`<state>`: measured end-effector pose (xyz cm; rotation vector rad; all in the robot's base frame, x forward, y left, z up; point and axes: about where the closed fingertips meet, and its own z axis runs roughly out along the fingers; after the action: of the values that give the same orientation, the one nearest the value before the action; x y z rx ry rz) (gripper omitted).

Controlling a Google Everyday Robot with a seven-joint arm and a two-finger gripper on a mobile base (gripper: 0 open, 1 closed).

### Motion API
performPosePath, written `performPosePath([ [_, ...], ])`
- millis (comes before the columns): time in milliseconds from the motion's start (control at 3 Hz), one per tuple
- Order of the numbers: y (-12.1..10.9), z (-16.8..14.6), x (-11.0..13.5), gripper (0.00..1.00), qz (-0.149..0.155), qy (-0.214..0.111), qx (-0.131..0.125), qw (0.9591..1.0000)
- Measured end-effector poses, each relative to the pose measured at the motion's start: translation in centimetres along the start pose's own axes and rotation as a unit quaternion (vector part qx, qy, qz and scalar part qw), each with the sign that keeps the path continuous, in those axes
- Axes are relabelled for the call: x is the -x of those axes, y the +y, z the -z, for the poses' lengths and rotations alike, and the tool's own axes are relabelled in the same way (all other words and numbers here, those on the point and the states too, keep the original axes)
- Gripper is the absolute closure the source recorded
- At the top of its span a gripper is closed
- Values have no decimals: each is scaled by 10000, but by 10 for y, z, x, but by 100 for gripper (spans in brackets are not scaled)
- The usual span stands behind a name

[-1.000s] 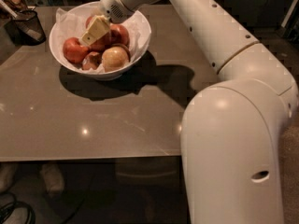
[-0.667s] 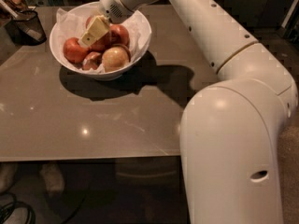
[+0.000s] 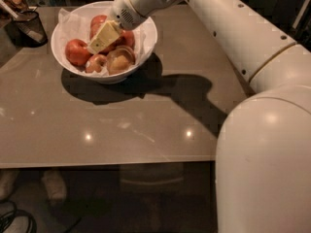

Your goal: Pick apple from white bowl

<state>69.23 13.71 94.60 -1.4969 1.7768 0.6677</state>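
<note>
Camera view: one tool (image 3: 100, 39) over one white bowl (image 3: 151, 37), six apples (image 3: 77, 51)

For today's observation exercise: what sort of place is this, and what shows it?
Likely a kitchen or dining area: a table holds a white bowl of apples and a mesh cup. The gripper is down in the bowl, over the apples.

Apples (image 3: 128, 39) partly behind jaws in white bowl (image 3: 141, 62)
</note>
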Motion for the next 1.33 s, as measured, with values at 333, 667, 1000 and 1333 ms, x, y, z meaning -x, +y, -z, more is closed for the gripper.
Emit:
performPosePath([
  [333,12,8,-14,22,-234,102,-120,9996],
  [667,18,11,-22,21,-343,157,-175,9991],
  [1000,18,12,-21,22,-323,149,-185,9992],
  [1333,8,20,-16,22,-173,112,-337,9992],
])
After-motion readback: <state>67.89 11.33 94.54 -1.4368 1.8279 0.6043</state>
